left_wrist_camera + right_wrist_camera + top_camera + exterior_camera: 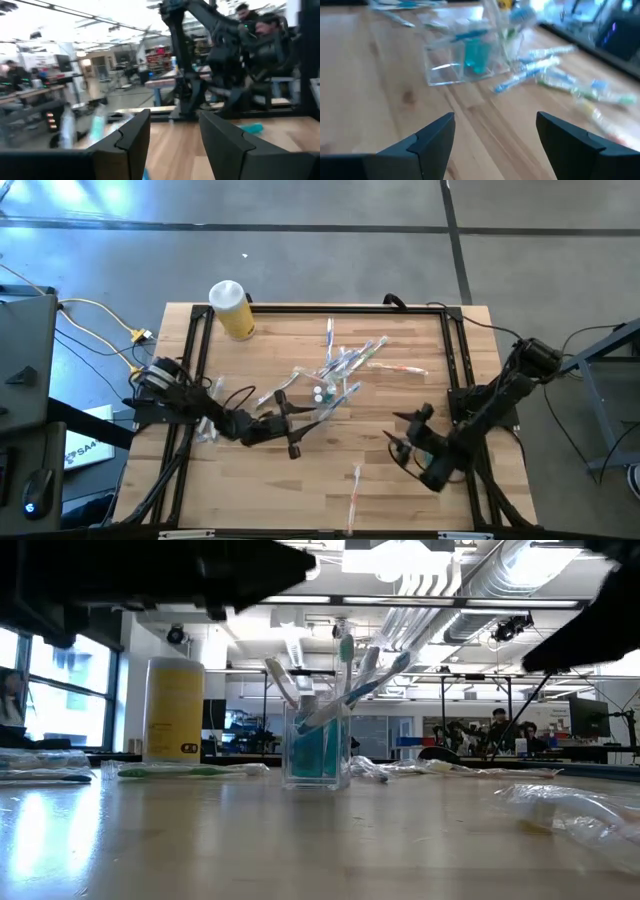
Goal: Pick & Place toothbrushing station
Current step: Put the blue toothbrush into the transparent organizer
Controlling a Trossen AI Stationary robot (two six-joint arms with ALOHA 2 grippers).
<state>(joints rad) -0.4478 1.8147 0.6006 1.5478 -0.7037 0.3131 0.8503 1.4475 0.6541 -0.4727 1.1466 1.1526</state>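
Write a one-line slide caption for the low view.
Clear cup holding toothbrushes stands upright on the wooden table, yellow bottle behind it.

A clear cup (317,750) holding brushes (345,665) and a teal tube stood upright on the tabletop (300,840), a yellow bottle (174,710) beside it.

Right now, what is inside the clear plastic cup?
The clear plastic cup holds several toothbrushes standing up past its rim and a teal tube low inside. Their exact count cannot be told, since they overlap.
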